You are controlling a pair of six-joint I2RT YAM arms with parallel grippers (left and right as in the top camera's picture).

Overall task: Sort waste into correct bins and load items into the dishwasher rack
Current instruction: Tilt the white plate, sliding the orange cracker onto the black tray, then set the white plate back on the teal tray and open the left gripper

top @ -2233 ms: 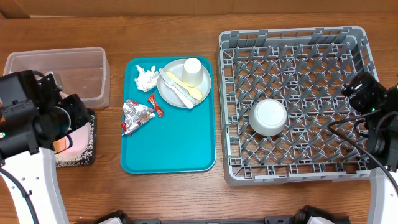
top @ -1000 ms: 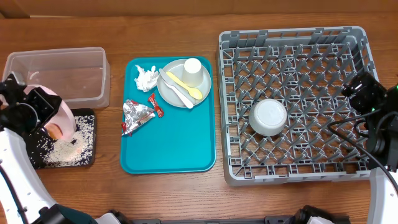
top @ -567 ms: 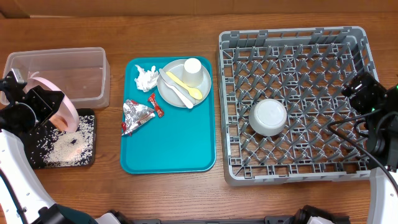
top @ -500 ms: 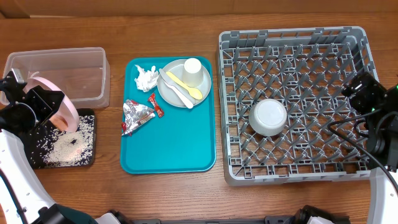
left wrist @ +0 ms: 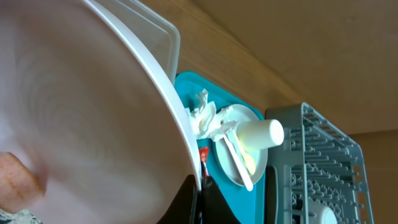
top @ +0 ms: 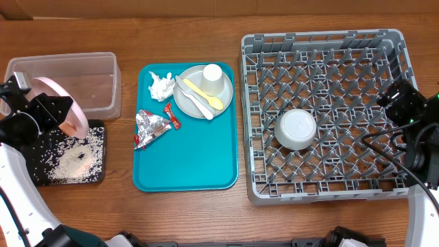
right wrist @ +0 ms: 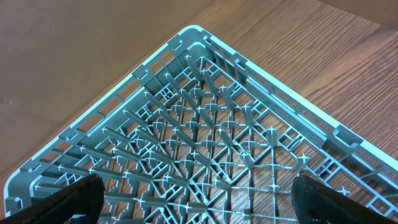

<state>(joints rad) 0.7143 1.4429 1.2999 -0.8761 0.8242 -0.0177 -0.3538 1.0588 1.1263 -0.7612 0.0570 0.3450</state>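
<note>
Overhead, the left gripper (top: 42,112) is clamped on the rim of the pale pink plate (top: 67,103), which it holds steeply tilted above the black tray (top: 101,156). In the left wrist view its fingertips (left wrist: 198,198) pinch the plate's edge. A faint orange patch low on the plate's face may be clinging food; I cannot tell.

White rice grains (top: 67,156) lie scattered across the black tray, so the step in hand looks like tipping plate scraps into that bin. Next, I judge, the plate needs carrying across to the dishwasher rack (top: 322,42) and standing between pegs, kept clear of the small bowl (top: 295,129) inside it.

Just behind the plate stands the clear tub (top: 103,68). On the teal tray (top: 185,161) remain the tissue (top: 161,86), foil wrapper (top: 149,125), red packet (top: 171,116), and a grey plate (top: 184,104) bearing the cup (top: 212,78), yellow spoon (top: 204,95) and white utensil (top: 194,101).

The right gripper (right wrist: 193,200) hangs wide open, holding nothing, over the rack's right edge.
</note>
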